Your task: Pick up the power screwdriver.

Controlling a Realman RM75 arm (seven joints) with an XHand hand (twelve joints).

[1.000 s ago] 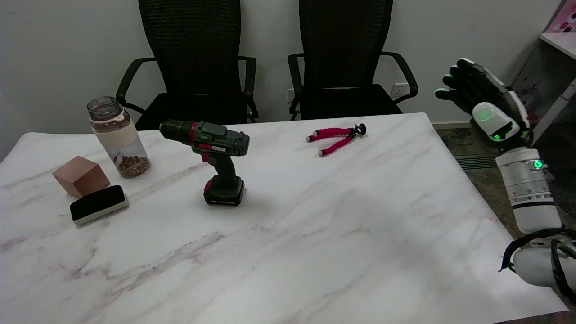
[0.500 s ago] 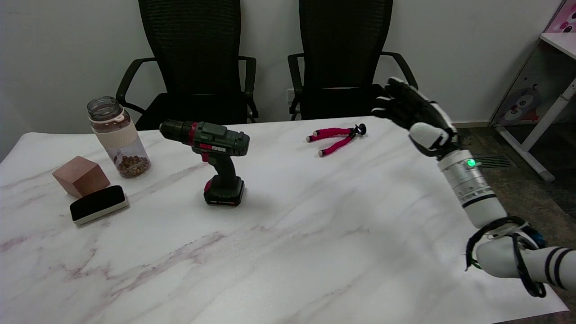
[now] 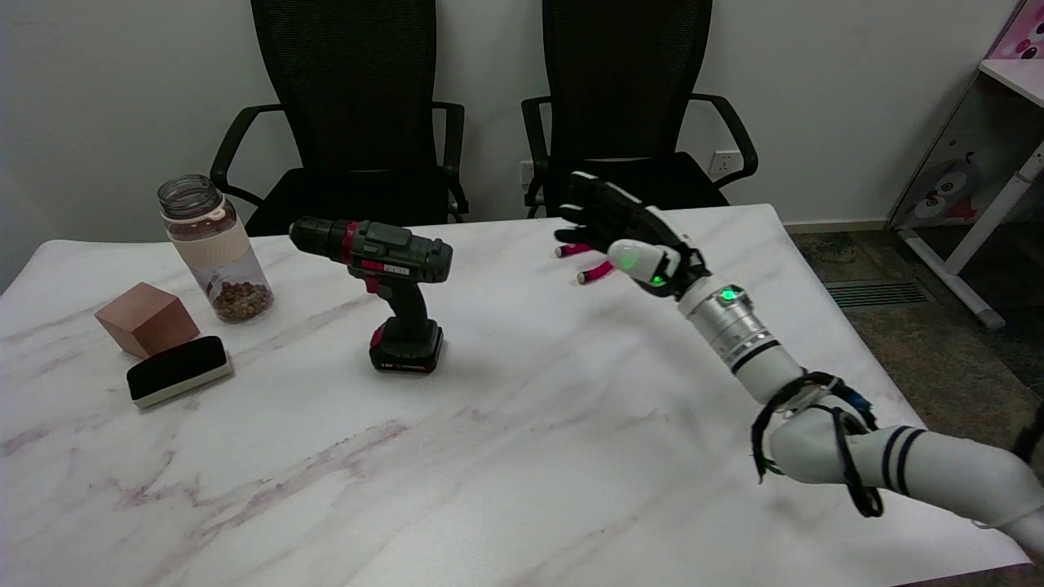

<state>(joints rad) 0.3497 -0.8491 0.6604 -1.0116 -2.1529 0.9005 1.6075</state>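
Worktop (image 3: 571, 456): white marble pattern, far edge running along the upper middle of the frame, right edge slanting down to the lower right corner. The lower middle of the frame is bare surface; a wide bare strip also lies between the drill and the robot hand.

Drill (image 3: 383, 281): left of centre, upright on its battery base, chuck pointing to the left of the frame. Dark green body, black chuck and grip, red collar behind the chuck, red trim above the battery. A small red label sits on the side of the body and another mark on the battery; the writing on both is too small to read.

Robot hand (image 3: 621, 232): upper centre, above the worktop, well apart from the drill to its right. Fingers spread and empty, pointing toward the upper left. Green lights show on the back of the hand and on the wrist.

Tripod (image 3: 586, 273): pink legs, mostly hidden behind the robot hand.

Jar (image 3: 210, 249), block (image 3: 147, 318) and eraser (image 3: 178, 371): grouped at the left edge, clear of the drill.

Chairs (image 3: 355, 106): two, black, behind the far edge.
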